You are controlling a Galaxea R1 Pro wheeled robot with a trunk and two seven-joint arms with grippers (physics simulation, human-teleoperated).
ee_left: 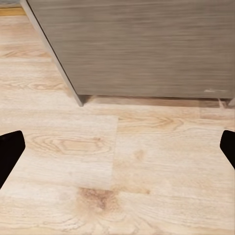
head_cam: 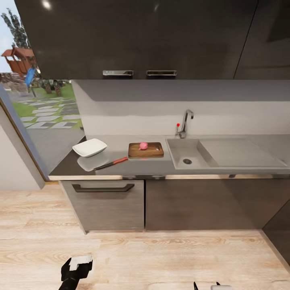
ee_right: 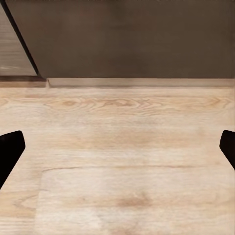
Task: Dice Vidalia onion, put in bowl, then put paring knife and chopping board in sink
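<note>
Left gripper [ee_left: 117,147]: jaws spread wide, nothing between them, black fingertips [ee_left: 10,149] at the frame edges over the wooden floor [ee_left: 122,161], with the cabinet front [ee_left: 147,49] ahead. Right gripper [ee_right: 117,147]: jaws likewise spread and empty, over floor facing a darker cabinet panel [ee_right: 127,39]. In the head view both arms hang low above the floor, well apart from the table [head_cam: 161,166]. On the table, the chopping board [head_cam: 146,150] lies just left of the sink [head_cam: 186,153], with the pink Vidalia onion [head_cam: 143,146] sitting on it, whole as far as can be told. The paring knife [head_cam: 112,163] lies on the table in front-left of the board, apart from it. The white bowl [head_cam: 90,147] sits further left, near the table's end. A faucet [head_cam: 185,123] stands behind the sink.
</note>
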